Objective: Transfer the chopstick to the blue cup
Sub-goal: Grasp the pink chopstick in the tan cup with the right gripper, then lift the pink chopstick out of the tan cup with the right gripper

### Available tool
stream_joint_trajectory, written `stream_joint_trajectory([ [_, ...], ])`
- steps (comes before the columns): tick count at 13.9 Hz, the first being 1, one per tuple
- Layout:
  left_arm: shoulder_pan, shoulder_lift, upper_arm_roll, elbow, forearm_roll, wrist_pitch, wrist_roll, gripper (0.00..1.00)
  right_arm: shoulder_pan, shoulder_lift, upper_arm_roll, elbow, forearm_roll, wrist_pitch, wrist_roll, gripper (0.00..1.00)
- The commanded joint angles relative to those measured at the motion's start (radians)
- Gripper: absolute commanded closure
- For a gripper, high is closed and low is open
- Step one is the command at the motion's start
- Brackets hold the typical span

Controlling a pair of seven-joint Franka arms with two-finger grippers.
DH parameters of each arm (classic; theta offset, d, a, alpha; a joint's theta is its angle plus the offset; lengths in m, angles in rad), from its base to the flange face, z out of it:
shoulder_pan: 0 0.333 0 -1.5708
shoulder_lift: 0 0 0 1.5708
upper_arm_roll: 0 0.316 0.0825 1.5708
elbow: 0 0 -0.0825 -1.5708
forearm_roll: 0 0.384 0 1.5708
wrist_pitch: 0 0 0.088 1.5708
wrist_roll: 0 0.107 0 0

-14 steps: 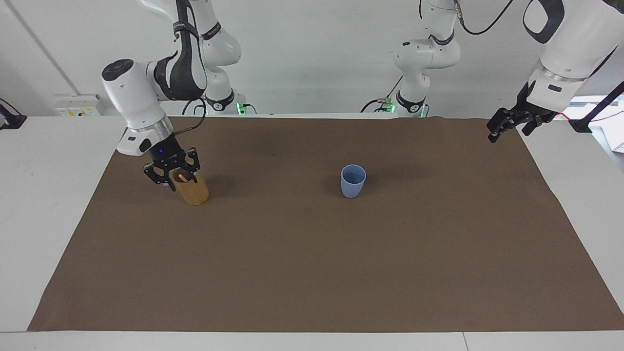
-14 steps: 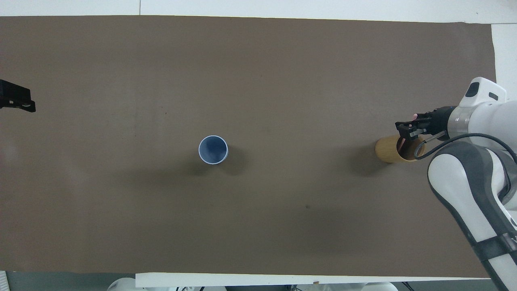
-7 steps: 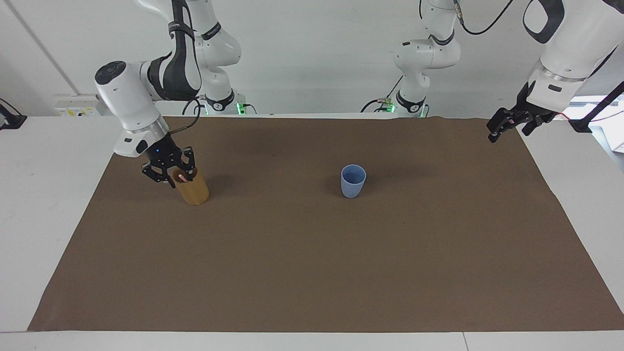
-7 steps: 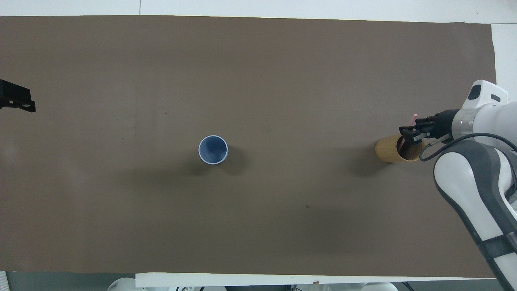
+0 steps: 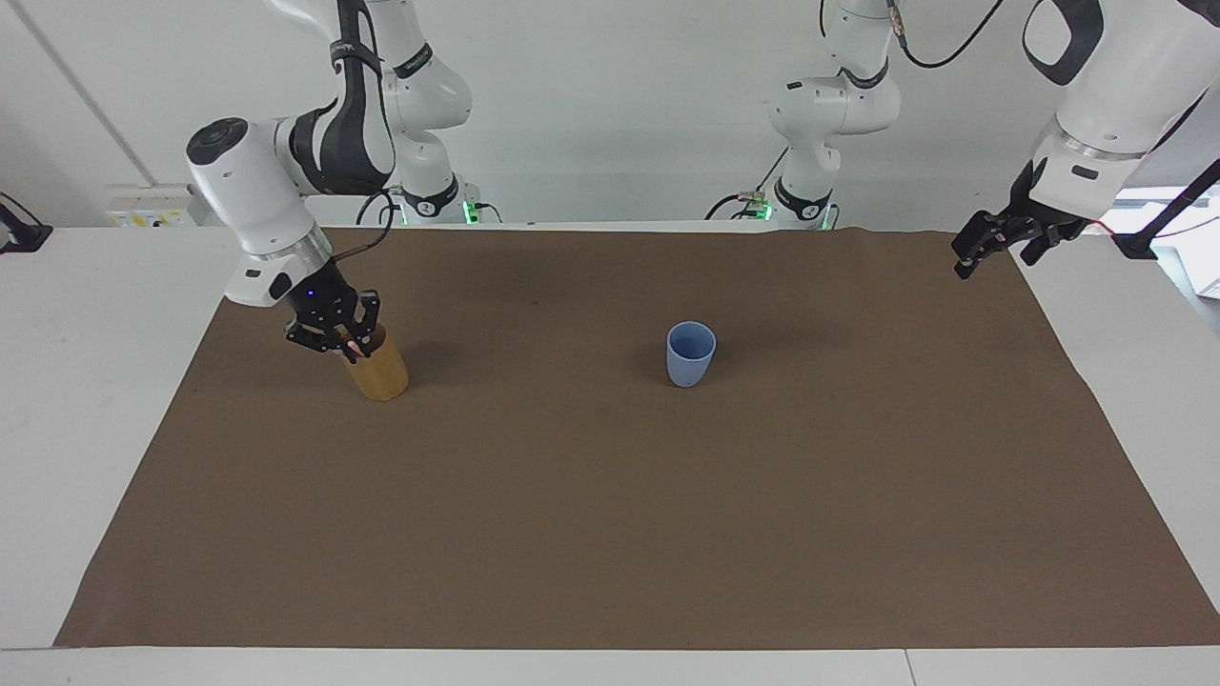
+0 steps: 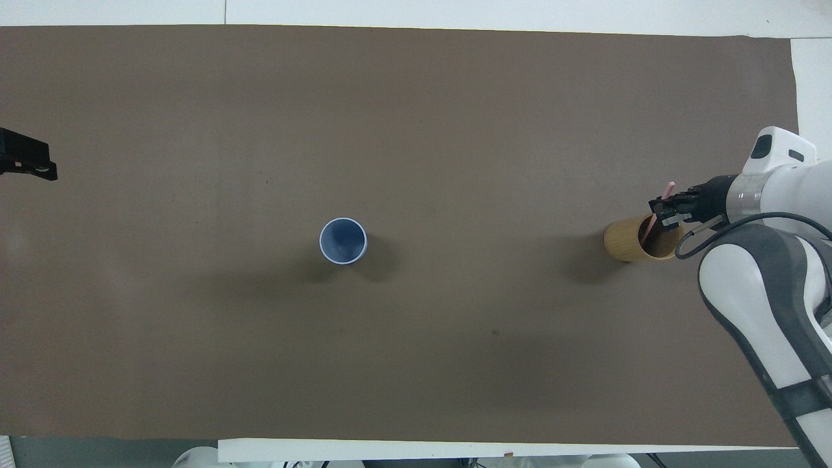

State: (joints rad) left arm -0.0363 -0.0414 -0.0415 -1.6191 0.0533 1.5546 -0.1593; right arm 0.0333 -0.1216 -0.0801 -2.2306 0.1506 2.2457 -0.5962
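My right tool [image 5: 349,346] has just pinched shut on the chopstick [image 6: 652,224] standing in the tan cup [image 5: 378,373], so lifting it up out of that cup comes next, while my left tool [image 5: 991,245] waits wide open.

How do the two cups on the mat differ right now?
The blue cup is short, tapered and empty; the tan cup is taller, straight-sided and holds the chopstick. The right gripper is shut on the chopstick over the tan cup; nothing is over the blue cup. Both stand upright.
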Motion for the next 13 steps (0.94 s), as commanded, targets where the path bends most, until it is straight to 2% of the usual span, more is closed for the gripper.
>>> stream_joint_trajectory([
  [1,-0.005,-0.008,0.002,-0.002,0.014,-0.016,-0.002,0.00,-0.004,-0.010,0.006,0.078,-0.075,-0.092,-0.017,1.00],
  [3,-0.005,-0.008,0.002,-0.002,0.014,-0.016,-0.002,0.00,-0.006,-0.029,0.008,0.178,-0.075,-0.191,-0.016,1.00],
  [5,-0.005,-0.008,0.002,-0.002,0.014,-0.016,-0.002,0.00,-0.006,-0.032,0.011,0.396,-0.054,-0.385,0.015,1.00],
  [6,-0.005,-0.008,0.002,-0.002,0.014,-0.016,-0.002,0.00,-0.004,-0.026,0.019,0.510,-0.025,-0.476,0.044,1.00],
  [8,-0.004,-0.008,0.002,-0.002,0.014,-0.016,-0.002,0.00,-0.004,-0.016,0.060,0.649,0.102,-0.541,0.135,1.00],
  [10,-0.005,-0.008,0.002,-0.002,0.014,-0.016,-0.002,0.00,-0.003,-0.013,0.126,0.666,0.176,-0.505,0.304,1.00],
  [12,-0.005,-0.008,0.002,-0.002,0.014,-0.016,-0.002,0.00,0.040,-0.022,0.234,0.607,0.185,-0.338,0.593,1.00],
  [13,-0.005,-0.008,0.002,-0.002,0.014,-0.016,-0.002,0.00,0.093,-0.021,0.252,0.570,0.178,-0.251,0.731,1.00],
])
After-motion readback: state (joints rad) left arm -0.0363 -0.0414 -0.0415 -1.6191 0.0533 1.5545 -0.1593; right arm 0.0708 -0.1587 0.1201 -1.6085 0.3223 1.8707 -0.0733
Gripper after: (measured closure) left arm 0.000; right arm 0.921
